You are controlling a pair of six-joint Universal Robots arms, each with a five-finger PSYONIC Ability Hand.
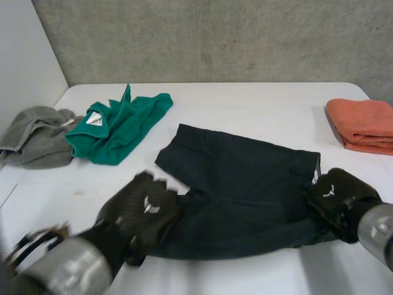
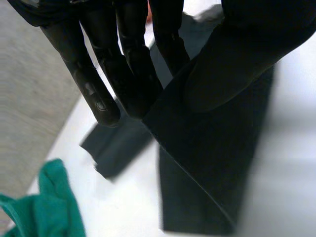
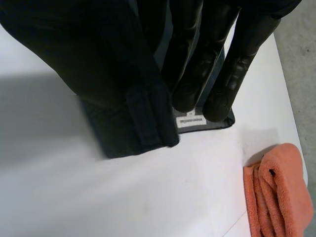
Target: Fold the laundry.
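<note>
Shorts (image 1: pixel 245 184): dark, spread across the middle of the worktop (image 1: pixel 258 101); waistband toward the robot's right, legs toward its left; far leg flat, near leg end under the left hand.
Left hand (image 1: pixel 144 209): at the near leg's hem, on the near left corner of the shorts; in the left wrist view, fingers (image 2: pixel 96 89) nearly straight on one side of the cloth, thumb on the other, a fold of dark fabric pinched between them and raised off the worktop.
Right hand (image 1: pixel 339 198): at the waistband end, on the right edge of the shorts; in the right wrist view, fingers (image 3: pixel 237 69) straight behind the cloth, thumb in front, waistband gripped between them and folded over.
Label (image 3: pixel 190 121): small, white, inside the waistband, just beside the right fingertips.
Green garment (image 1: pixel 120 126): crumpled, white tag showing, on the far left part of the worktop, near the far leg but apart from it.
Grey towel (image 1: pixel 37 138): bunched at the left edge, touching the green garment.
Orange towel (image 1: pixel 362 123): folded, at the right edge, apart from the waistband.
Arms: grey, one reaching in from the near left, the other from the near right.
Wall: grey concrete, behind the far edge of the worktop.
</note>
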